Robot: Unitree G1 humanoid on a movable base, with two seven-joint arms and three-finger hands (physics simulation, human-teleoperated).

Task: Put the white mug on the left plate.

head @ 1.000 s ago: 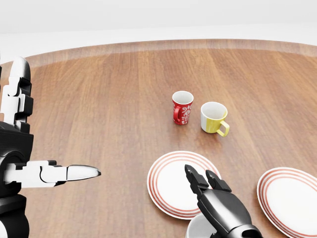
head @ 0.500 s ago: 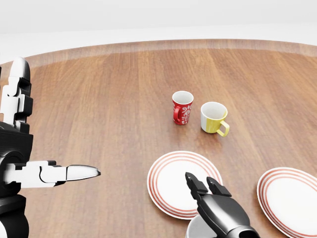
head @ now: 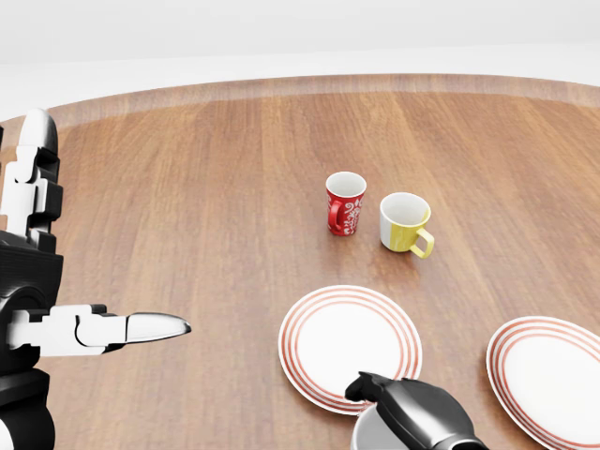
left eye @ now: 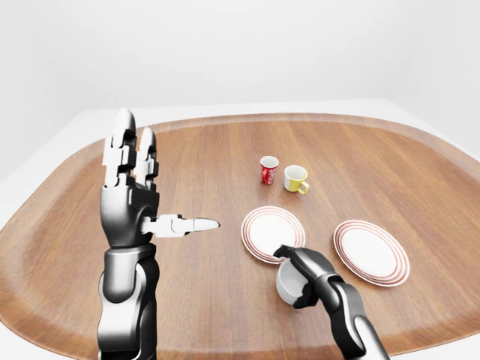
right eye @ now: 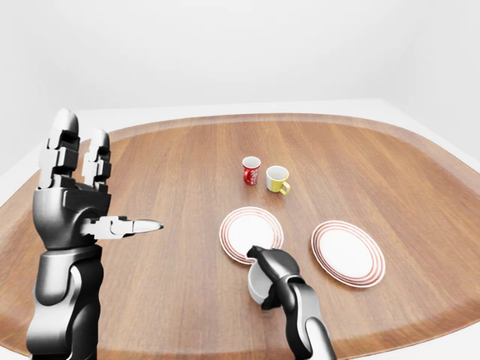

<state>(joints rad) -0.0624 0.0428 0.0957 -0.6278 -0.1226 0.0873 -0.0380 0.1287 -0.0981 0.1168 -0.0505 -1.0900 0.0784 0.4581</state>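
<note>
The white mug (left eye: pixel 286 283) stands on the table just below the left plate (left eye: pixel 264 232), near the bottom of the left-eye view. My right hand (left eye: pixel 295 277) reaches over it from the lower right. Its dark fingers (left eye: pixel 289 253) curl over the rim on the plate side, and the thumb presses the near wall, so it is shut on the mug. In the head view only the mug's rim (head: pixel 367 431) shows under the hand (head: pixel 394 403). My left hand (left eye: pixel 165 184) is raised at the left, open, fingers up and thumb pointing right, holding nothing.
A second red-ringed plate (left eye: pixel 371 252) lies to the right of the first. A red patterned mug (left eye: pixel 268 170) and a yellow mug (left eye: pixel 295 178) stand side by side above the plates. The round wooden table (left eye: pixel 202 157) ends close below the white mug.
My right hand's fingers have dropped from a spread pose above the plate's edge and curled down around the white mug. The left hand, mugs and plates have not moved.
</note>
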